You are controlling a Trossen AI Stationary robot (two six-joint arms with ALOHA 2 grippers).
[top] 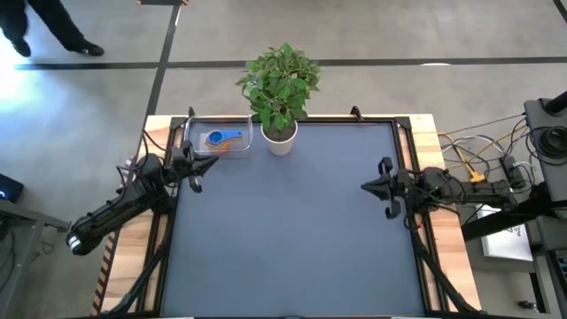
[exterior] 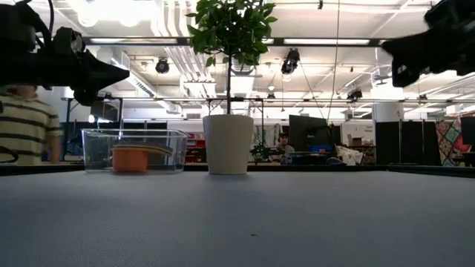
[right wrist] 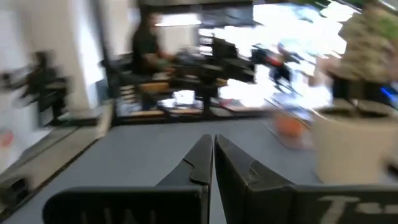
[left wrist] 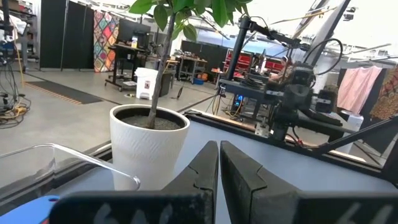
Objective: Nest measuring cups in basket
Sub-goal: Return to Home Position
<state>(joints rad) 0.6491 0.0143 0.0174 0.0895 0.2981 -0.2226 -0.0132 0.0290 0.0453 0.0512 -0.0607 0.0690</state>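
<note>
One basket (top: 195, 129), a clear low-walled tray, is set at the far left corner of the table (top: 292, 248), just left of the white plant pot (top: 278, 143). The measuring cups (top: 215, 138) are stacked inside the basket: a blue cup is seen uppermost from above, with an orange handle beside it, and an orange cup (exterior: 130, 159) is seen through the wall at table level. The other colours cannot be told. The left gripper (top: 195, 177) is held over the table's left edge, just near of the basket, fingers pressed together and empty. The right gripper (top: 365, 187) is held over the right edge, well apart from the basket, likewise clenched on nothing.
</note>
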